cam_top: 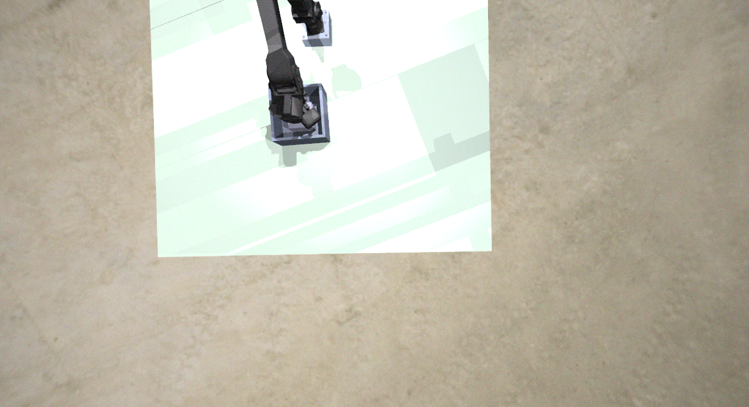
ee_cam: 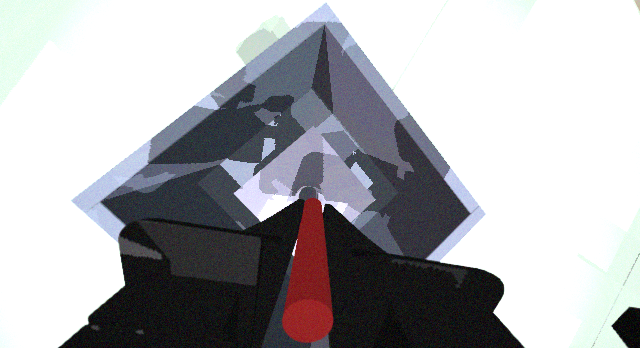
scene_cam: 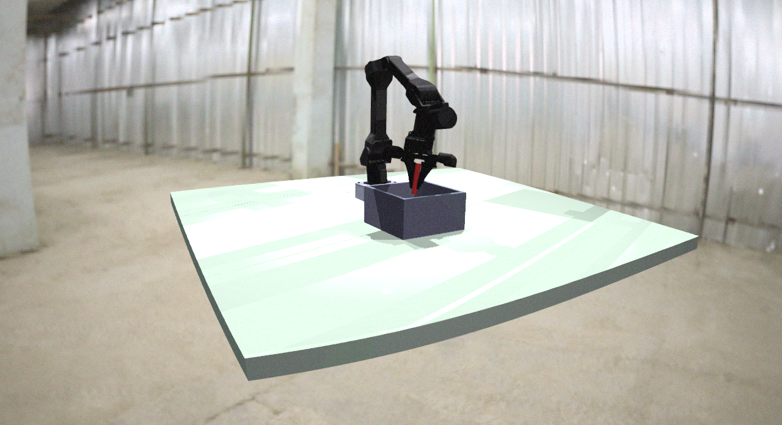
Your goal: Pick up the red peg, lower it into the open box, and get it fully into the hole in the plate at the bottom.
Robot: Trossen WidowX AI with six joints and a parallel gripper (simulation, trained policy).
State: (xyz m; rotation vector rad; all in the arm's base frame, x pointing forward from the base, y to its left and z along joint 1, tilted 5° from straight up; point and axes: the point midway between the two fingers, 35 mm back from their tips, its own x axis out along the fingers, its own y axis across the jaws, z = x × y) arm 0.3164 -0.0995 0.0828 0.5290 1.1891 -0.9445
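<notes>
Top view, tool (cam_top: 305, 121) (scene_cam: 415, 188) (ee_cam: 313, 208): over the box (cam_top: 301, 141) (scene_cam: 434, 215) (ee_cam: 175, 133), partly covered by the arm (cam_top: 274, 27) (scene_cam: 378, 102); from here I cannot tell what is between its fingers.
Top view, peg: hidden beneath the tool and wrist.
Top view, base (cam_top: 325, 40) (scene_cam: 360, 192): a pale block on the desk (cam_top: 366, 206) (scene_cam: 349, 291) (ee_cam: 50, 113), well apart from the tool.

Exterior view, tool: pointing down over the open box, fingers nearly together, clamped on the peg.
Exterior view, peg (scene_cam: 416, 177) (ee_cam: 312, 268): held between the fingers, slightly tilted, its lower end just past their tips and seen against the box's inner wall.
Exterior view, box: on the desk below the tool, its open top facing up.

Wrist view, tool: a narrow gap between the fingers, filled by the peg near the tips.
Wrist view, peg: its round top faces the camera, and its far end is between the fingertips.
Wrist view, plate (ee_cam: 280, 168): pale, at the box's bottom, beyond the fingertips.
Wrist view, hole (ee_cam: 307, 192): just beside the peg's far end in this view, partly covered by it; the peg is out of the hole, but how high above I cannot tell.
</notes>
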